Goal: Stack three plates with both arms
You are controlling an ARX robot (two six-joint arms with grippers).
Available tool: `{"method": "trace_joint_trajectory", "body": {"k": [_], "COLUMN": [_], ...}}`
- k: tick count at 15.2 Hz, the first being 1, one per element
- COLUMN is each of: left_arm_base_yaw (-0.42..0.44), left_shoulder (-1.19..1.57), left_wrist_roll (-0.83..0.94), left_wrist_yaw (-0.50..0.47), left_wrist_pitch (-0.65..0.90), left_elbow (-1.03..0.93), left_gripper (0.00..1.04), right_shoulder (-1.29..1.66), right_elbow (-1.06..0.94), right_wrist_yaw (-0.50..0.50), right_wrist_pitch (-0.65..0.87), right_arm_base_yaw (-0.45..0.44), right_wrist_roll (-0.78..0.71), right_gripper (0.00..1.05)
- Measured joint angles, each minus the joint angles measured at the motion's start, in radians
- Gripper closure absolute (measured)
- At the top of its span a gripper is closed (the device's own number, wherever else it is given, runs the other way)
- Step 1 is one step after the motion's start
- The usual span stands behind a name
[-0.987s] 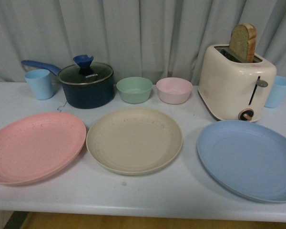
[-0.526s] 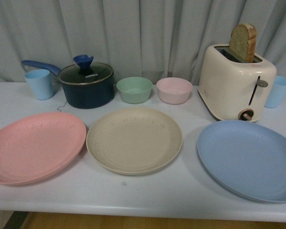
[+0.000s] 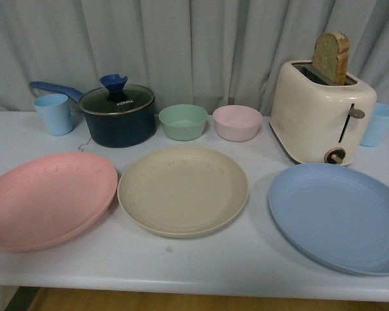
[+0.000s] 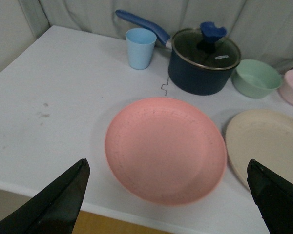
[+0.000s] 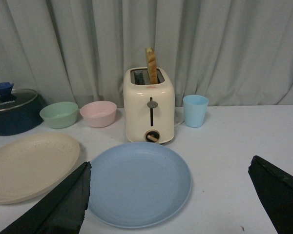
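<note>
Your left gripper (image 4: 167,165) is moving, still short of the pink plate (image 4: 165,150), with its jaws spread wide and nothing between them; your right gripper (image 5: 170,165) is holding still, open and empty, back from the blue plate (image 5: 139,183); all three plates are lying flat and apart in a row on the tabletop (image 3: 246,262), the beige plate (image 3: 183,189) sitting in the middle. I judge you are picking a first grasp; the plates are shallow, so be pinching an outer plate's near rim and lifting it clear before crossing over the beige one; the pot (image 3: 117,116), green bowl (image 3: 183,122), pink bowl (image 3: 237,123) and toaster (image 3: 321,120) are standing just behind, so be keeping clear of them.
</note>
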Motion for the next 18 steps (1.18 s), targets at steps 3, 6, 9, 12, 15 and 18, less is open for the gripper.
{"method": "trace_joint_trajectory", "body": {"k": [3, 6, 9, 12, 15, 18], "left_arm_base_yaw": [0.066, 0.119, 0.158, 0.175, 0.174, 0.156], "left_shoulder": [0.502, 0.859, 1.014, 1.117, 1.164, 1.199], "left_wrist_roll": [0.045, 0.052, 0.005, -0.045, -0.051, -0.050], "left_wrist_yaw": [0.024, 0.001, -0.040, -0.044, -0.041, -0.026], "left_wrist_pitch": [0.156, 0.158, 0.151, 0.167, 0.243, 0.297], "left_elbow": [0.238, 0.423, 0.515, 0.525, 0.484, 0.456], "left_gripper": [0.07, 0.07, 0.07, 0.07, 0.07, 0.11], "right_shoulder": [0.000, 0.000, 0.000, 0.000, 0.000, 0.000], "right_elbow": [0.000, 0.000, 0.000, 0.000, 0.000, 0.000], "right_wrist_yaw": [0.000, 0.000, 0.000, 0.000, 0.000, 0.000], "right_wrist_pitch": [0.000, 0.000, 0.000, 0.000, 0.000, 0.000], "right_arm_base_yaw": [0.000, 0.000, 0.000, 0.000, 0.000, 0.000], "right_wrist_roll": [0.000, 0.000, 0.000, 0.000, 0.000, 0.000], "right_gripper": [0.06, 0.06, 0.06, 0.06, 0.06, 0.06]}}
